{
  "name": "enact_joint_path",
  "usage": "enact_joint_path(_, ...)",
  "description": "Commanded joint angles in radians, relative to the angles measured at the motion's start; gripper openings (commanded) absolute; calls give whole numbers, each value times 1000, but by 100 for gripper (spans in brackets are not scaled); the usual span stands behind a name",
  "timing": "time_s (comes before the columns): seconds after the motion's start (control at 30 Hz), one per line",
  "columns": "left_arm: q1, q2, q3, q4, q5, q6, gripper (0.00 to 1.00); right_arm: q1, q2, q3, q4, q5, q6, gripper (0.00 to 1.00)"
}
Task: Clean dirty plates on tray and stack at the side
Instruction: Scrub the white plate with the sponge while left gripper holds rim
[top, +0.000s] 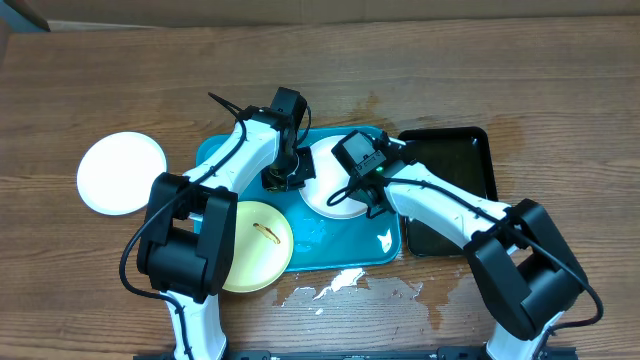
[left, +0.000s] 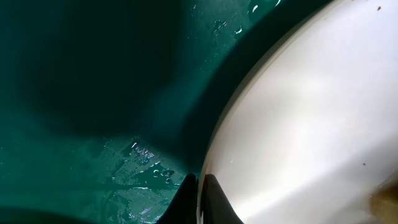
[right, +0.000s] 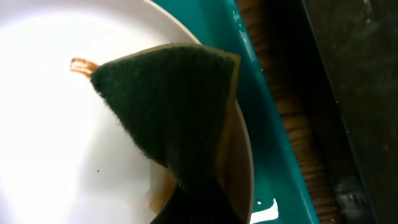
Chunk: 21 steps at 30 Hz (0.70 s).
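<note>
Overhead view, left claw (left: 199, 190) pinching white plate (top: 322, 190) rim on tray (top: 340, 250), right claw (right: 194, 202) clamping green sponge (right: 168, 106) on it

Fwiw from overhead the left arm (top: 240, 155) and right arm (top: 440, 205) cover a good chunk of the white plate (top: 322, 172), the left arm also hides the left side of the yellow plate (top: 265, 240), and on the right wrist cam the sponge (right: 174, 112) blocks most of the right gripper (right: 196, 208).

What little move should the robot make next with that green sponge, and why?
Probably slide the sponge sideways onto the brown smear and rub. The right jaws hold the sponge over the white plate, but the smear lies just beyond its corner, uncovered, while the left jaws pinch the plate's rim.
</note>
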Motion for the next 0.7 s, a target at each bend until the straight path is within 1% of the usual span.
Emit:
enact_joint_path(0.0,6,22,-21,-3,-71,27,4,-27,20,-2,8,-16,60,4)
enact_joint_path(0.1,6,22,-38,1,-92,28,4,-48,41,-2,11,-16,76,4)
enact_joint_path(0.2,6,22,-48,5,-93,55,4,-57,76,-2,21,-25,76,4)
enact_joint_path(0.3,6,22,-48,5,-92,92,4,-64,106,-2,85,-92,70,4)
enact_joint_path(0.43,6,22,-48,-3,-92,155,4,-67,122,-2,135,-88,59,4)
enact_joint_path(0.53,6,22,-48,-4,-93,208,4,-68,122,-2,189,-87,8,4)
enact_joint_path(0.67,6,22,-48,-2,-93,238,4,-70,122,-2,234,-85,2,4)
